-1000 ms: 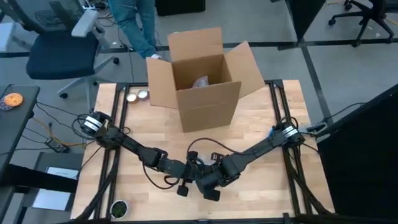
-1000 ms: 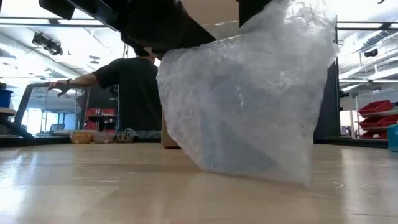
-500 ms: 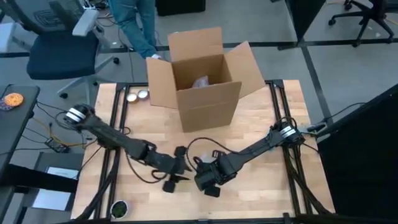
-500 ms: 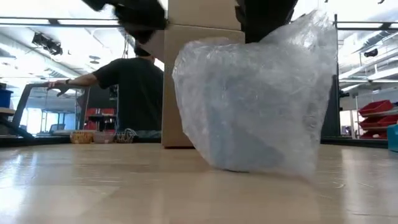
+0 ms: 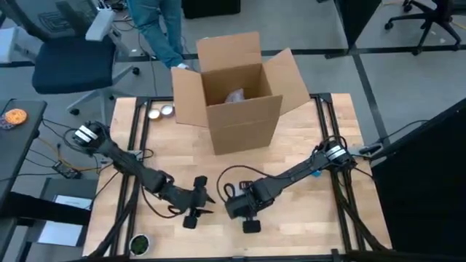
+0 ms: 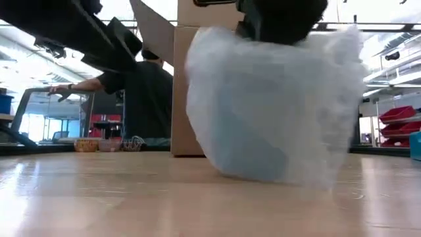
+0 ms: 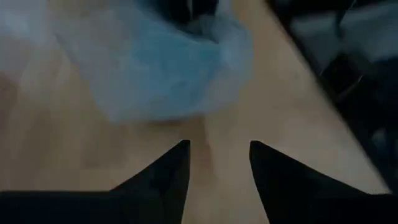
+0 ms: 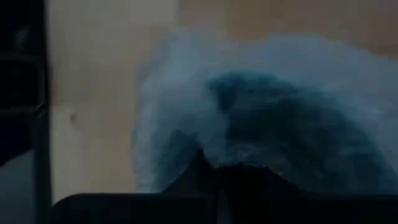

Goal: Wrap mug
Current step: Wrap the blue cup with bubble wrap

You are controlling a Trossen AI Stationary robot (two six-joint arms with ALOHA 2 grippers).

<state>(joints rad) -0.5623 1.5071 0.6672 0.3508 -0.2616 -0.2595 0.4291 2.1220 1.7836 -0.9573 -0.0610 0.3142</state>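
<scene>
Now, the wrapped mug: a blue mug point(image 6: 253, 155) sits inside a cloudy bubble wrap point(image 6: 276, 105) bundle, resting on the wooden table point(image 6: 99, 197) near its front middle, well in front of the open cardboard box point(image 5: 237, 91).
Right gripper: right gripper point(image 8: 227, 171) comes down onto the top of the bundle, its fingers pressed together on a gather of the wrap, as the right wrist view shows plastic bunched just at the tips.
Left gripper: left gripper point(image 7: 217, 152) hangs low over the table just beside the bundle, apart from it, its fingers spread with bare wood between them.
Step in hand: closing the wrap around the mug, as I judge it, with one loose side left to tuck.
How to do it well: the right gripper's pinch should probably stay high and steady so the mug stays seated on the table; the left should take only the free edge of the plastic, not the mug wall, and draw it snug across.
Risk: pulling sideways may tip or drag the mug, since the film looks slippery.
Background: a person point(image 6: 135, 99) stands beyond the table.
</scene>
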